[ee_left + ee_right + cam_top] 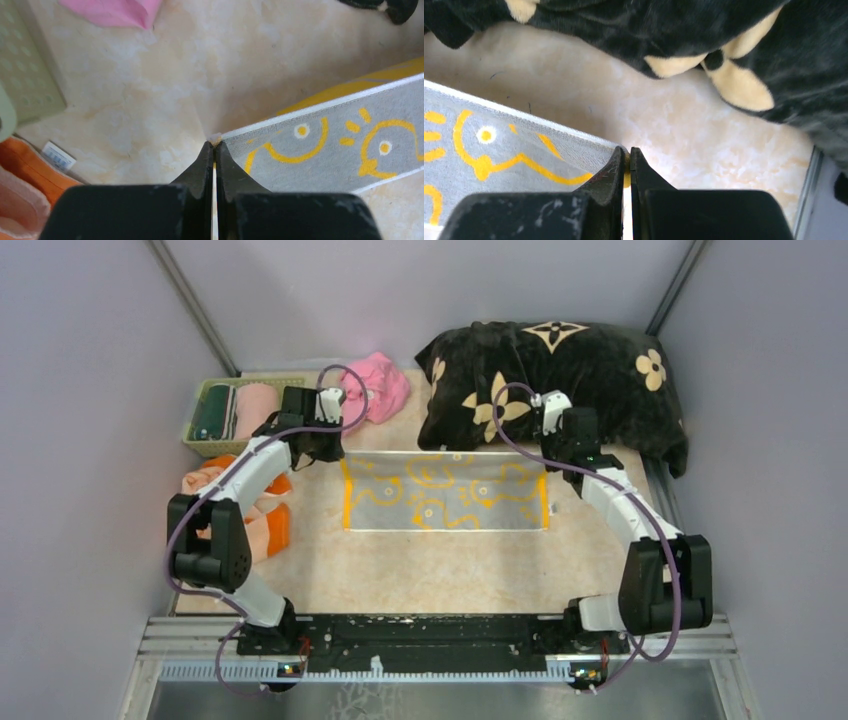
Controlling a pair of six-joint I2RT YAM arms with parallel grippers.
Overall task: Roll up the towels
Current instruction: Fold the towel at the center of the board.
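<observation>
green basket (197, 446) holding two rolled cloths (254, 408), grey duck towel (445, 495) outside

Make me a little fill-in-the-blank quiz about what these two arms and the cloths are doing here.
1. The grey towel is printed with yellow ____.
2. The left gripper and right gripper each pinch one of its far ____.
3. The black blanket lies just beyond the ____ gripper.
Missing words: ducks; corners; right.
</observation>
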